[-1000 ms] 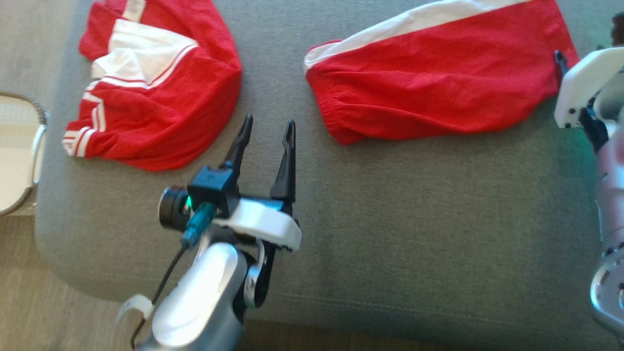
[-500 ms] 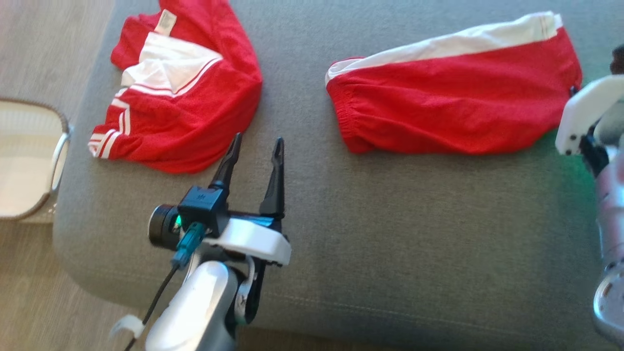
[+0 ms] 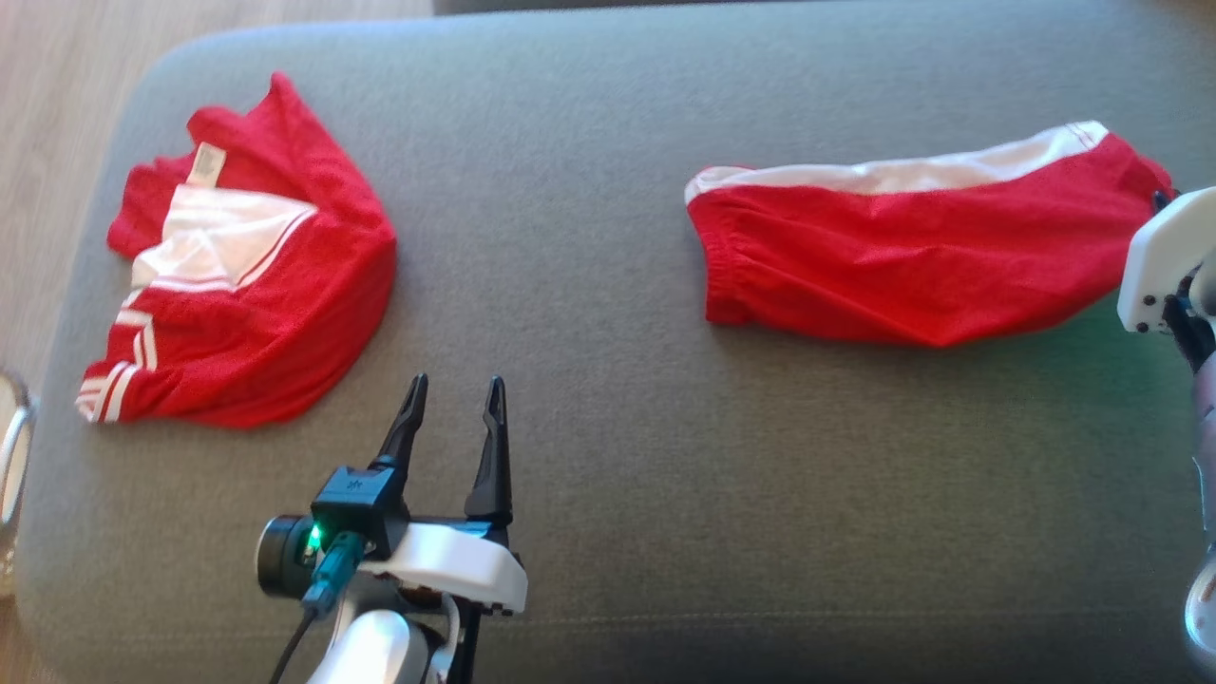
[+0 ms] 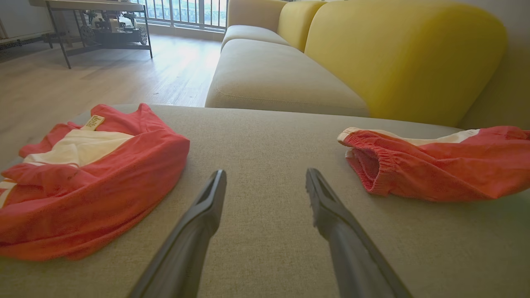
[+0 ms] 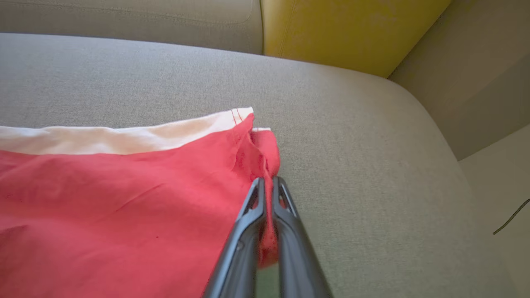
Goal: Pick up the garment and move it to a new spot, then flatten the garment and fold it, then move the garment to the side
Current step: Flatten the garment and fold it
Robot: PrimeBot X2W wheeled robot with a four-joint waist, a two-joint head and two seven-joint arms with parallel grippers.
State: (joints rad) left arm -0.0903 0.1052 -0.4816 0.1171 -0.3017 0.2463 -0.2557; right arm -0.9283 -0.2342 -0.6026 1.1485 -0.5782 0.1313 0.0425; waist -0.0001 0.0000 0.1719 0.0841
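The right gripper [image 5: 268, 184] is closed on the red shorts [image 5: 124, 198]. Its two dark fingers pinch a bunched fold of red cloth at the hem corner, and some cloth shows squeezed between them further down. The rest of the shorts spreads away from that pinch to the robot's left. They lie fairly flat on the grey cushion [image 3: 608, 142], with the white side stripe along the far edge and the elastic waistband end pointing toward the middle of the cushion.

The left gripper [image 3: 454, 399] stands open with nothing between its fingers. It points away from the robot over bare cushion near the front edge. The waistband is off to its right and well apart from it. A crumpled red and white shirt [image 3: 247, 294] lies nearer, on its left, and does not touch it.

The pinched corner sits close to the right end of the cushion, which rounds off just past the fingers with a strip of bare fabric between. There is a bare band behind the shorts, before the back edge and the yellow sofa [image 4: 393, 54]. The widest open stretch is the middle of the cushion between the two garments, and the whole front strip below the shorts.
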